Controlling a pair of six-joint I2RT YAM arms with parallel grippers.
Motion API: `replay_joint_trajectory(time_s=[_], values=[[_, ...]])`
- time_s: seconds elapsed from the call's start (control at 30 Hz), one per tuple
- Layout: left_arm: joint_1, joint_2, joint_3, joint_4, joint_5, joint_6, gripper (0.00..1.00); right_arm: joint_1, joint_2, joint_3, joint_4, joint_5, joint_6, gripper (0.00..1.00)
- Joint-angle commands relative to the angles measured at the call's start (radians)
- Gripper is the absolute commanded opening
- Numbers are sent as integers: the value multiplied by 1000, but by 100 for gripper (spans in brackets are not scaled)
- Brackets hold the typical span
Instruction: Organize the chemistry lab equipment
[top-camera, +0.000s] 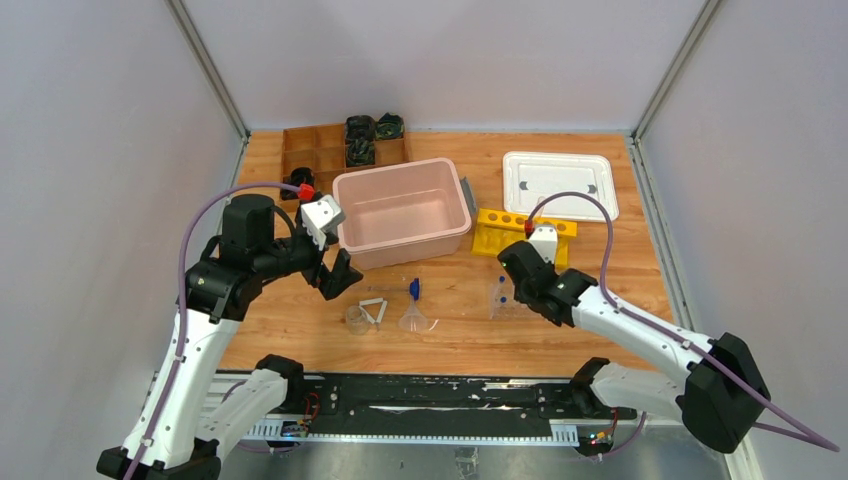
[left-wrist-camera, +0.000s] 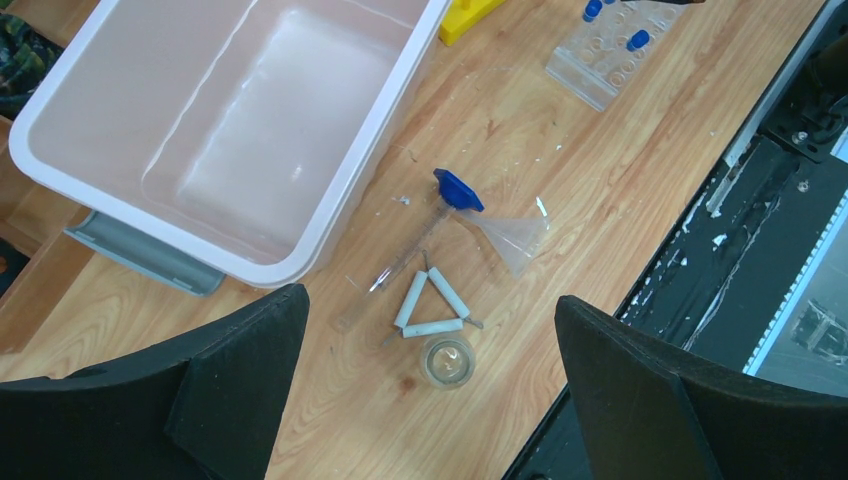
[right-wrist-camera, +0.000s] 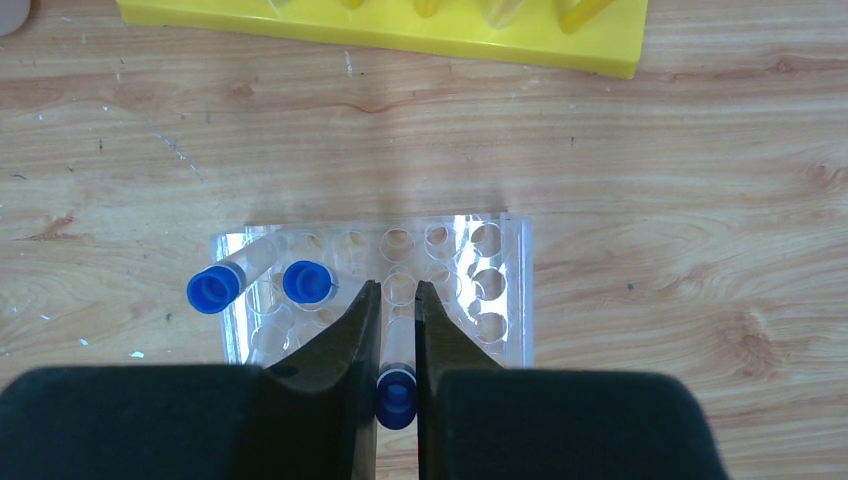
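Blue-capped tube (right-wrist-camera: 397, 385) is pinched between the right gripper (right-wrist-camera: 395, 292) fingers, cap toward the wrist, clear end pointing at the holes of the clear rectangular tray (right-wrist-camera: 490, 300). Can't tell if the tip is in a hole. Two more capped tubes (right-wrist-camera: 307, 282) sit in the tray's left-side holes, the outer one leaning. The tray sits on the table (top-camera: 600, 320), on the near side of the yellow holed tube rack (right-wrist-camera: 400, 30), close to it but not touching. To the tray's left, well apart from it, is the loose cluster: funnel (left-wrist-camera: 510, 235) on its side, blue-tipped rod (left-wrist-camera: 452, 190) lying flat with its blue end against the funnel, white wire triangle (left-wrist-camera: 411, 299) just beside the rod, small clear beaker (left-wrist-camera: 447, 362) upright next to the triangle. Left gripper (left-wrist-camera: 430, 300) hangs above that cluster, fingers spread wide, holding nothing. Pink bin (left-wrist-camera: 300, 270) is just behind the cluster, white lid (top-camera: 558, 183) flat at back right, brown compartment box (top-camera: 310, 150) at back left.
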Motion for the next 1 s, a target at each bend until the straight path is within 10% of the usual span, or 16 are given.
replay_joint_trajectory(time_s=[0.0,0.27,0.7,0.97], values=[[-4,-12,7,-1,-2,6,100,-13,-35,-11,-26,-4,16,0],[-3,-8,10,-1,-6,5,100,-14,-36,-30,-40,-9,24,1],[-4,-12,24,-2,-26,4,100,-12,-201,-37,-58,32,20,54],[-4,5,29,-1,-49,-21,100,25,-218,106,-54,-66,17,49]])
